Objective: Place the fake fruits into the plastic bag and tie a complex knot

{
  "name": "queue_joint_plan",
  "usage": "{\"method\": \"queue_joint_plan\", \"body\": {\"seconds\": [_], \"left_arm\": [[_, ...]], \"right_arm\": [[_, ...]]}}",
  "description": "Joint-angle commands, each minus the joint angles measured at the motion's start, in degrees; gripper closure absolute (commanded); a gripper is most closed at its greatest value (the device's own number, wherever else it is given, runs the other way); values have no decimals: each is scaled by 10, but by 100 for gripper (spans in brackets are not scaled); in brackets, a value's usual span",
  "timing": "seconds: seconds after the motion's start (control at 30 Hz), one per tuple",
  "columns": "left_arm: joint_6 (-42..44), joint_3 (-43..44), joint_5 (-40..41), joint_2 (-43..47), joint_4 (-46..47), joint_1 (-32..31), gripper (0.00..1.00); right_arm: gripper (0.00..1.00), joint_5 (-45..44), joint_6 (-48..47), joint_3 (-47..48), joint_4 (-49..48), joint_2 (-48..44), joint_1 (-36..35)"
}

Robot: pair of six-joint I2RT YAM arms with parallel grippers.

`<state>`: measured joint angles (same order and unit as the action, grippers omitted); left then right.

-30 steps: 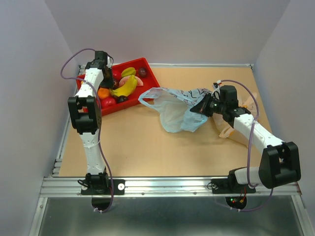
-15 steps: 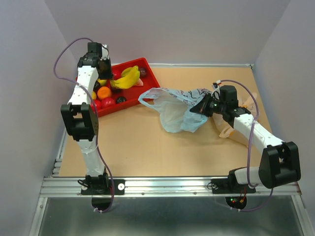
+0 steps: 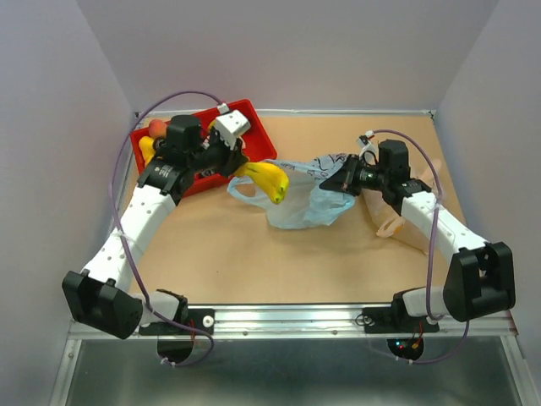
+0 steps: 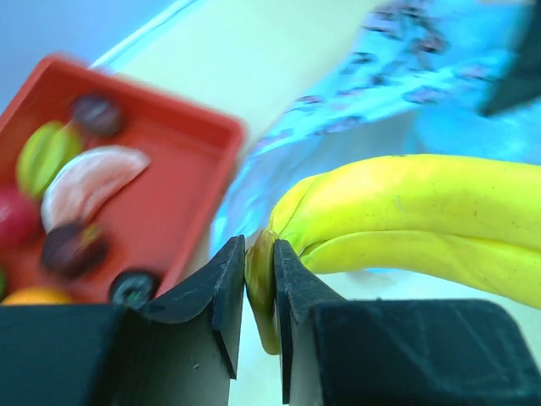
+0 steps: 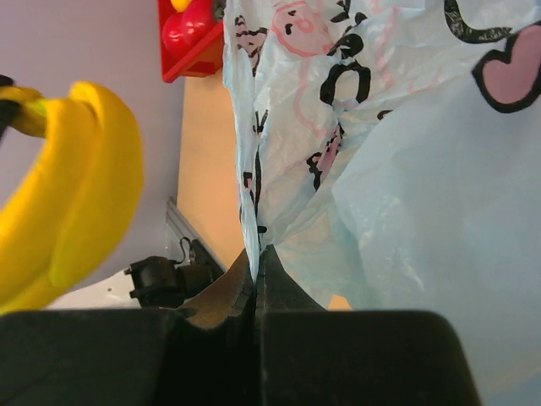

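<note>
Left gripper (image 3: pixel 238 166): closed on the stem end of the banana bunch; in the left wrist view both fingers (image 4: pixel 224 288) press against the stem from either side.
Banana bunch (image 3: pixel 267 179): held clear of the table (image 3: pixel 245 254), just right of the red tray, with its fruit tips pointing right. It sits at the left rim of the plastic bag; whether it touches the film cannot be told.
Right gripper (image 3: pixel 336 181): pinched shut on a thin fold of the plastic bag's edge, on the bag's right side. The right wrist view shows the film running into the closed jaws.
Plastic bag (image 3: pixel 306 201): light blue with dark and pink print, held up off the table by the right gripper, at the table's middle, its open side facing left toward the bananas.
Red tray (image 3: pixel 256 125): far left of the table, partly covered by the left arm.
Fruits in tray: the left wrist view shows, blurred, a pink melon slice (image 4: pixel 86 182), a yellow-green starfruit (image 4: pixel 42 154), dark plums (image 4: pixel 95 112) and a red piece (image 4: pixel 13 216).
Beige bag (image 3: pixel 396 225): on the right, just beside the blue bag, under the right forearm.
</note>
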<state>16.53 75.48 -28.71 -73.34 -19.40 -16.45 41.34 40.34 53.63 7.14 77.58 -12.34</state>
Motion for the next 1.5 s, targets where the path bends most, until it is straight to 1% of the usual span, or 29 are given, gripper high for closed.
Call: {"method": "queue_joint_plan", "body": {"seconds": [0.0,0.07,0.17,0.27,0.33,0.47,0.5,0.53,0.57,0.63,0.67,0.77,0.8,0.9,0.97,1.07,1.17,1.2,1.23,1.27,1.3,1.33,1.37,1.4,1.43,1.47], "left_arm": [[55,-32,9,-7,41,-42,100],[47,-45,9,-8,40,-73,100],[27,-62,25,-18,62,-113,100],[-17,-61,57,-64,85,-137,100],[-75,-45,95,-92,100,-137,100],[-149,-7,189,-165,105,-137,100],[-185,11,240,-188,101,-138,100],[-186,21,258,-201,95,-137,100],[-218,32,279,-212,86,-138,100],[-256,56,309,-236,68,-134,100],[-290,61,308,-241,64,-131,100],[-337,63,298,-233,67,-129,100],[-367,66,303,-226,65,-130,100],[-422,91,297,-221,47,-132,100],[-432,106,290,-219,42,-140,100],[-446,107,296,-217,31,-174,100],[-454,93,336,-224,20,-214,100],[-455,84,359,-225,28,-220,81],[-450,67,358,-228,31,-220,74],[-445,63,356,-236,31,-219,70],[-434,63,348,-240,31,-217,59],[-422,61,337,-241,32,-216,56],[-401,60,318,-241,37,-206,48],[-389,56,263,-235,50,-200,36],[-376,52,239,-227,59,-196,29],[-336,49,223,-208,66,-190,22]], "right_arm": [[100,49,13,36,-55,-31,3],[100,69,39,25,-67,-36,3],[100,100,70,10,-120,-38,3],[100,125,97,-5,-159,-42,1],[100,138,103,-11,-169,-47,-1],[100,148,105,-26,-171,-66,-2],[100,150,101,-28,-171,-72,-5],[100,150,101,-28,-169,-72,-5],[100,152,102,-28,-170,-74,-7],[100,153,102,-33,-169,-70,-10],[100,157,103,-37,-168,-65,-12],[100,153,95,-41,-169,-56,-20],[99,151,93,-40,-168,-47,-23],[100,147,90,-27,-170,-29,-40],[100,144,84,-19,-175,-12,-49],[100,146,98,2,-193,11,-51],[99,150,129,14,-229,27,-51],[100,152,139,14,-240,30,-51],[100,153,149,10,-259,32,-51],[99,153,163,9,-264,32,-51],[100,153,169,5,-267,32,-51],[99,151,173,0,-274,31,-51],[99,146,171,-7,-274,29,-51],[100,146,167,-12,-275,28,-51],[100,144,163,-16,-274,28,-51],[100,140,156,-26,-274,28,-50]]}}
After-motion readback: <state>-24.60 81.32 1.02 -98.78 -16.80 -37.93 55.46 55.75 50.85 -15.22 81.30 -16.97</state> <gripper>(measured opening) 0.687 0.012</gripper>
